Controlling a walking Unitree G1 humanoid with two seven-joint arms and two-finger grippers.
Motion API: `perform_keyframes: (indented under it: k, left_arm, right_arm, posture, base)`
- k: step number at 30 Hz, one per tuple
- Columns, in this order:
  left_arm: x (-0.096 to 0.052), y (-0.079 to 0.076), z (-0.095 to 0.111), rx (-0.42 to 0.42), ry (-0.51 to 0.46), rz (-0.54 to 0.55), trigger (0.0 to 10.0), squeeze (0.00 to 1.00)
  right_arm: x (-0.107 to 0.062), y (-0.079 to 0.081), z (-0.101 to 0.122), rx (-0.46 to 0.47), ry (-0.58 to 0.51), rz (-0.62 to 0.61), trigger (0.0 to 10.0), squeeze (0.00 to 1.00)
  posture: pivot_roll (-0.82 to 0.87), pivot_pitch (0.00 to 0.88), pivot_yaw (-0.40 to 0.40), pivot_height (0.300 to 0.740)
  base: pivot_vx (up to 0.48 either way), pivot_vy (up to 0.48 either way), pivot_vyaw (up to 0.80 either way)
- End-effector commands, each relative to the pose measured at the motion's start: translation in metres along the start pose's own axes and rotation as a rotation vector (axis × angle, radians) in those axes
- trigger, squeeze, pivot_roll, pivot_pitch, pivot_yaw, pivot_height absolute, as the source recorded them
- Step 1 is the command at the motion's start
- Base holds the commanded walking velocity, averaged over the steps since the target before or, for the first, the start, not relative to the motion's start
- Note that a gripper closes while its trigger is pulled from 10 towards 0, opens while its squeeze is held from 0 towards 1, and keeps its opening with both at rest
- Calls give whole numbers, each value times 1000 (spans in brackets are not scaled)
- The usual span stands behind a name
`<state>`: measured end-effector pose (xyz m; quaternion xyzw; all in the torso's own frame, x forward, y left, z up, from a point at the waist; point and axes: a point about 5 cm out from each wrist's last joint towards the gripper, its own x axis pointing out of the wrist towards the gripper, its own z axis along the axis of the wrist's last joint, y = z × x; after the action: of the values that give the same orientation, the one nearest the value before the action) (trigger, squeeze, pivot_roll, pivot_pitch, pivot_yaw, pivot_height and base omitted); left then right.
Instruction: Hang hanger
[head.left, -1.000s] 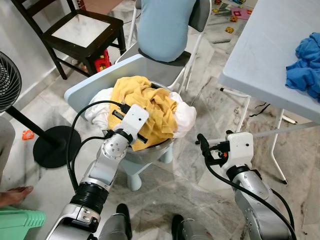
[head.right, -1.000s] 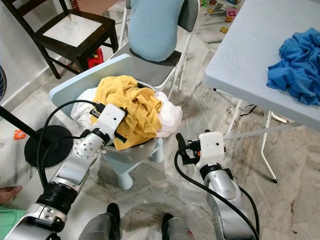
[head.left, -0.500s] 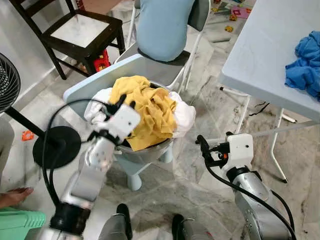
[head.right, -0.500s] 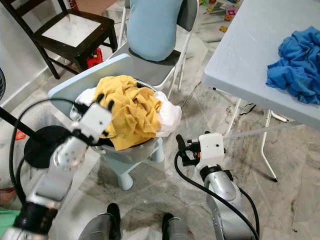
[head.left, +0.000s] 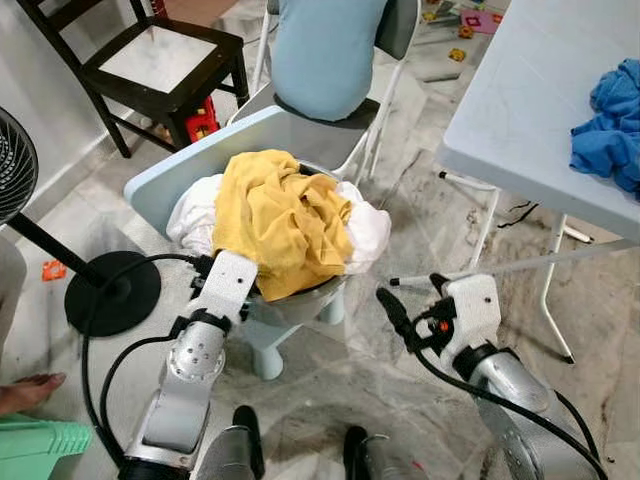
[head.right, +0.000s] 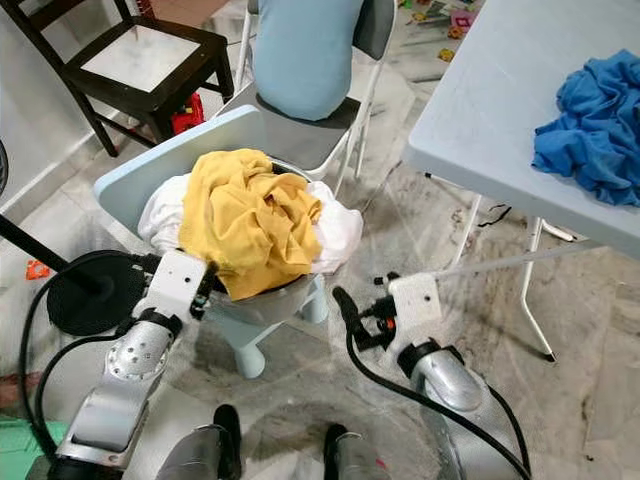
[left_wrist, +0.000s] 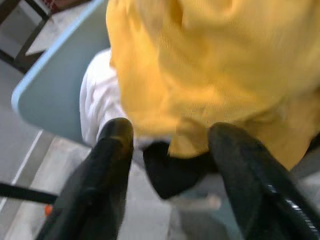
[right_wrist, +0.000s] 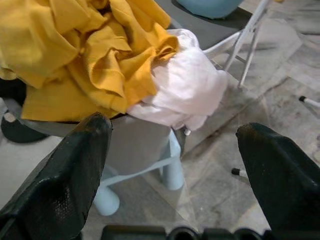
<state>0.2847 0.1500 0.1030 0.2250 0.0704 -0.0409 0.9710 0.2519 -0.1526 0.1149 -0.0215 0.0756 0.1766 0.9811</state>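
both grippers gape empty, left gripper (left_wrist: 167, 150) beside yellow cloth (head.left: 283, 215).

The left gripper (left_wrist: 170, 145) is pointing, fingers (left_wrist: 107, 175) spread apart, at a heap of laundry — a yellow cloth (left_wrist: 210, 70) is lying over a white cloth (left_wrist: 97, 107) beside a pale blue board (left_wrist: 60, 85).

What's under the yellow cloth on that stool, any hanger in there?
Under the yellow cloth I see white cloth spilling from both sides of a grey basin, plus a dark piece near the left gripper. No hanger visible; the basin's inside is covered.
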Motion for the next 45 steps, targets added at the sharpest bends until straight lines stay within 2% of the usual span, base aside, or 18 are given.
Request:
perform_keyframes:
  k: [1,9,15,16,17,20,22,23,24,25,26,34,45]
  left_arm:
    - [0,-2,-9,9,36,-5,10000,1000]
    - [16,0,-2,-11,15,-20,10000,1000]
    - [28,-7,1,34,-14,-48,10000,1000]
    - [31,-11,1,42,-20,-76,10000,584]
    - [31,-13,1,43,-21,-92,10000,0]
    - [36,-25,0,23,-4,-175,10000,0]
    - [41,-27,1,31,-5,-182,10000,0]
    - [43,-27,2,29,-11,-179,7843,0]
    - [45,-28,2,43,-11,-182,2353,0]
    - [47,-28,1,62,-10,-187,2353,0]
    - [49,-27,0,53,-7,-185,0,0]
    - [52,-24,-4,-2,2,-185,0,0]
    - [52,-29,-6,-11,-6,-196,0,0]
  right_arm:
    - [-1,-6,-3,1,20,-19,10000,0]
    - [1,2,3,28,2,-19,10000,0]
    - [2,3,3,20,1,-23,10000,0]
    - [2,2,5,14,-3,-27,10000,0]
    - [2,2,5,13,-4,-28,10000,0]
    - [3,-1,7,7,-10,-48,10000,0]
    - [3,-1,7,7,-10,-49,10000,0]
    - [3,-1,7,6,-9,-49,10000,0]
    - [3,0,7,5,-8,-48,10000,0]
    - [3,1,6,4,-8,-48,10000,0]
    - [2,2,6,0,-7,-45,10000,0]
    - [2,4,4,-20,1,-40,10000,0]
    - [5,4,5,-42,1,-39,10000,0]
  posture:
    - [-54,286,-53,740]
    - [-57,281,-49,740]
    - [-84,271,-46,740]
    - [-84,271,-46,740]
    - [-84,271,-46,740]
    - [-94,274,-48,740]
    - [-94,275,-49,740]
    - [-94,275,-49,740]
    - [-93,277,-54,740]
    - [-93,277,-54,740]
    - [-93,277,-54,740]
    - [-94,282,-56,740]
    - [-96,279,-60,740]
  base:
    - [0,0,0]
    - [0,0,0]
    - [0,0,0]
    - [0,0,0]
    - [0,0,0]
    - [0,0,0]
    - [0,0,0]
    - [0,0,0]
    - [0,0,0]
    - [0,0,0]
    - [0,0,0]
    - [0,0,0]
    - [0,0,0]
